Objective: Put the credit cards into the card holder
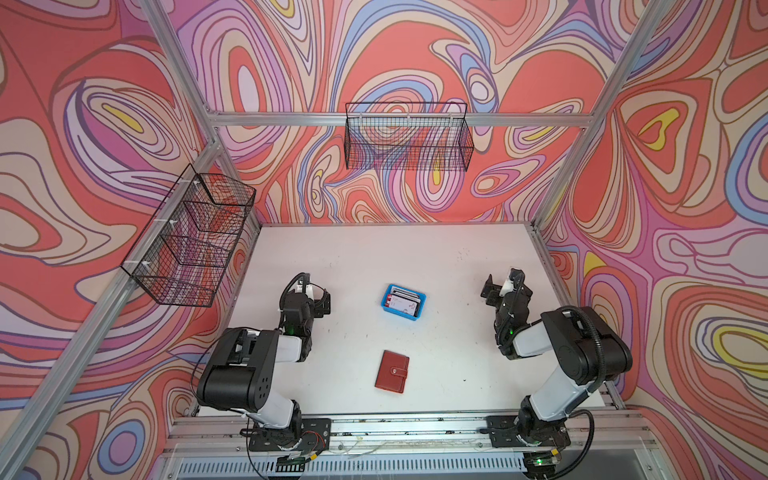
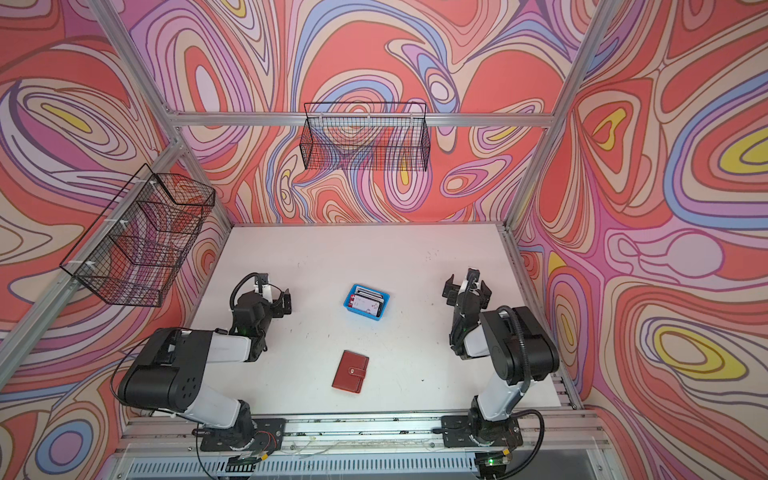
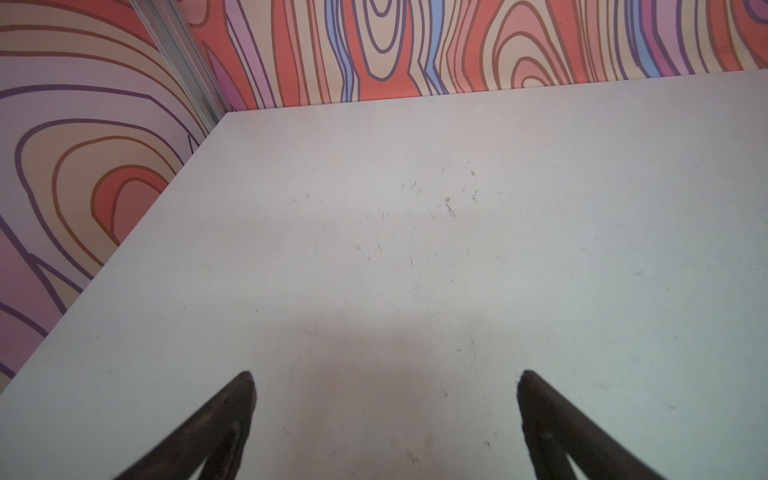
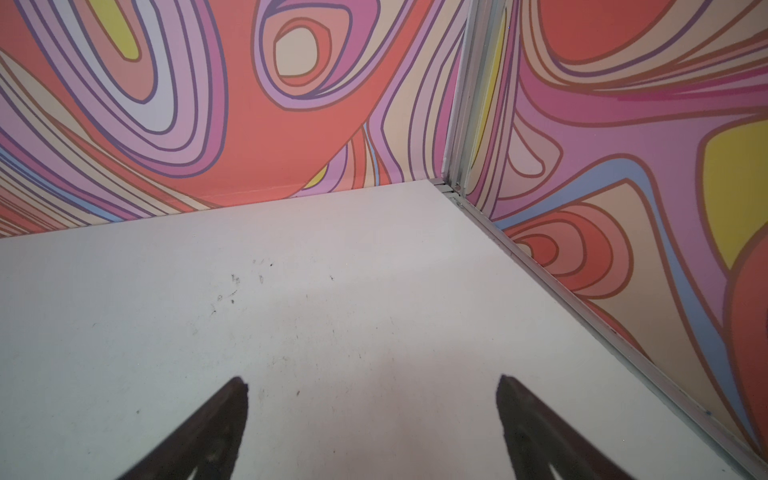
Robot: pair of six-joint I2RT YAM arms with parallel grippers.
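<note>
Nearest the arm bases, the card holder (image 1: 392, 372) lies closed on the white table (image 1: 449, 374) with its snap tab fastened. It sits roughly midway between the two arms, and neither touches it.

Farther out, near the table's middle, sits the blue tray (image 1: 398, 314). The credit cards (image 1: 405, 302) rest stacked inside it, well apart from the card holder; both top views agree (image 2: 368, 302).

About level with the tray, the left gripper (image 1: 323, 302) stands off to the tray's left. Its fingers (image 3: 232, 415) are spread wide with only bare table between them. The right gripper (image 1: 496, 291) stands off to the tray's right, its fingers (image 4: 224, 419) likewise spread wide and holding nothing.

Beyond, the table runs unoccupied to the patterned walls. One wire basket (image 1: 409, 137) hangs on the back rail and another (image 1: 187, 241) on the left rail.
</note>
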